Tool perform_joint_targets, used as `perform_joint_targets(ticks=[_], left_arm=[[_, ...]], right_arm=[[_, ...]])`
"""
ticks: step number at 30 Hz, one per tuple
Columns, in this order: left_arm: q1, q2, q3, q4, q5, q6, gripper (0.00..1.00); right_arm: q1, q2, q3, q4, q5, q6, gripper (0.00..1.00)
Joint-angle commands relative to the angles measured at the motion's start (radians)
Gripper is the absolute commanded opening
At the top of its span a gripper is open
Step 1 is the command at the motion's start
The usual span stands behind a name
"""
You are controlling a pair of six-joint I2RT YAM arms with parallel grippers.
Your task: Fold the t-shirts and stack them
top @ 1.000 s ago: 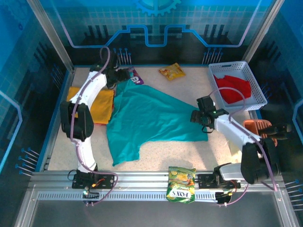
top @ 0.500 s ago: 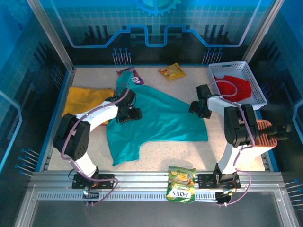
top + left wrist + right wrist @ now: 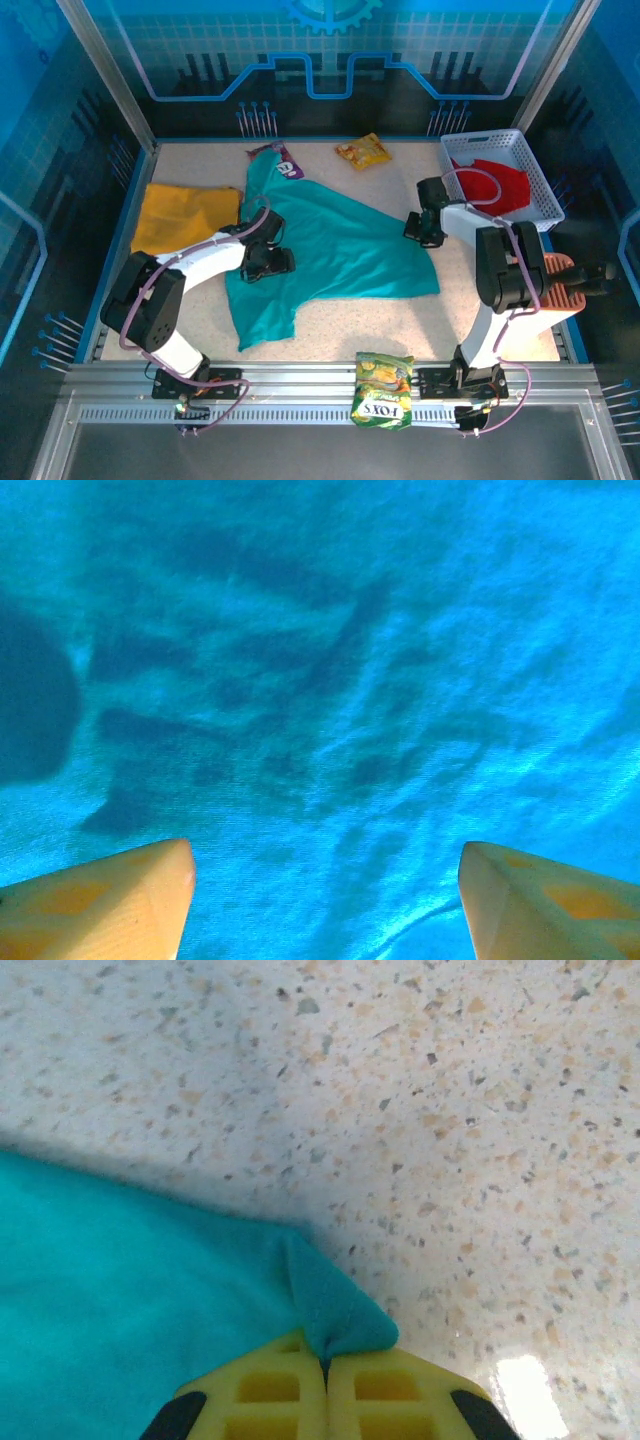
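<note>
**A:** Two claws, two different stories. The right gripper (image 3: 325, 1360) is clamped tight on a small corner of the teal t-shirt (image 3: 130, 1260). The cloth is squeezed between its yellow fingers (image 3: 260, 1390), low over the speckled table (image 3: 450, 1110).

**B:** And the left one?

**A:** The left gripper (image 3: 325, 865) has its jaws spread wide with nothing in them, hanging close over the wrinkly teal cloth.

**B:** Arm poses?

**A:** From the top cam, the right arm stands up from its base, bends at the elbow and reaches to the shirt's right edge, near the white basket (image 3: 545, 205). The left arm lies low with its elbow out to the left, and its forearm crosses onto the shirt's left half, covering a bit of it.

**B:** Other stuff?

**A:** The teal shirt is spread out mid-table. The yellow-orange t-shirt (image 3: 185, 215) lies just beside it on the left, and the red t-shirt (image 3: 495, 185) is in the basket. A purple packet (image 3: 287, 162) touches the teal shirt's far end, with a yellow packet (image 3: 363, 151) near it. A green packet (image 3: 383, 388) sits on the near rail between the arm bases.
</note>
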Motion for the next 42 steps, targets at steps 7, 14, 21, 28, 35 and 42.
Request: perform_joint_targets(ticks=[7,14,21,28,35,42], left_arm=[[-0.005,0.007,-0.002,0.022,0.021,-0.017,0.71],[-0.002,0.030,0.032,0.007,0.014,0.003,0.72],[-0.002,0.040,0.045,0.004,0.026,0.009,0.72],[-0.002,0.016,0.021,0.001,0.018,0.005,0.72],[0.001,-0.020,-0.001,-0.014,0.009,0.009,0.71],[0.003,-0.022,-0.010,-0.014,0.009,0.011,0.71]], right_arm=[[0.364,-0.313,-0.113,-0.002,0.122,-0.194,0.00],[0.684,-0.320,-0.176,-0.045,-0.022,-0.144,0.09],[0.624,-0.389,-0.193,-0.022,-0.031,-0.126,0.70],[0.442,-0.326,-0.038,-0.066,-0.062,-0.132,0.74],[0.316,-0.160,0.025,-0.101,-0.131,-0.056,0.49],[0.277,-0.073,-0.029,-0.079,-0.231,0.029,0.39]])
